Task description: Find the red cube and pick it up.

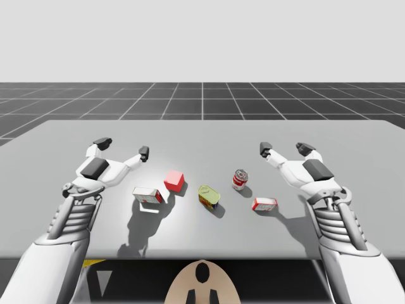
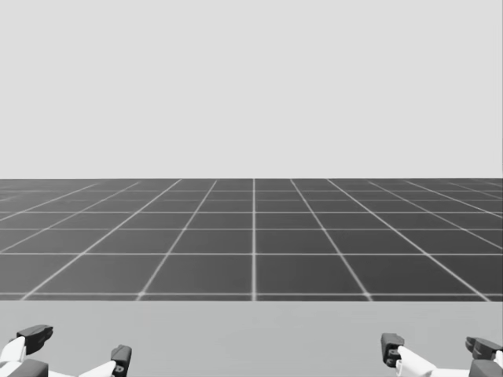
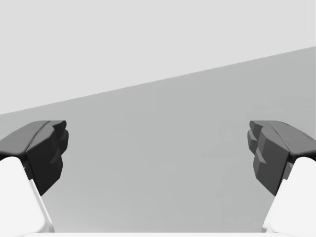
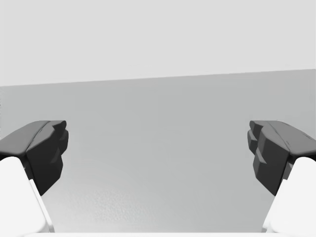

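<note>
Closest to my torso, a red-and-white box [image 1: 147, 196] lies on the bench [image 1: 209, 136], with a tipped green can [image 1: 209, 196] and a smaller red-and-white box [image 1: 264, 204] further to my right. Just behind the first box, off its right corner, sits the red cube [image 1: 174, 181], so near that I cannot tell whether they touch. A red can [image 1: 240, 180] stands upright well to the cube's right. Beyond all of these hang both tools, each with its fingers spread wide and nothing between them. The left tool [image 1: 123, 148] is the nearer one: the cube lies back toward me and inward, to its right. The right tool [image 1: 285, 149] is well apart from the cube, past the cans. I judge the left arm must draw back and drop over the cube, minding the box beside it; a cube offers no long axis to favour.
</note>
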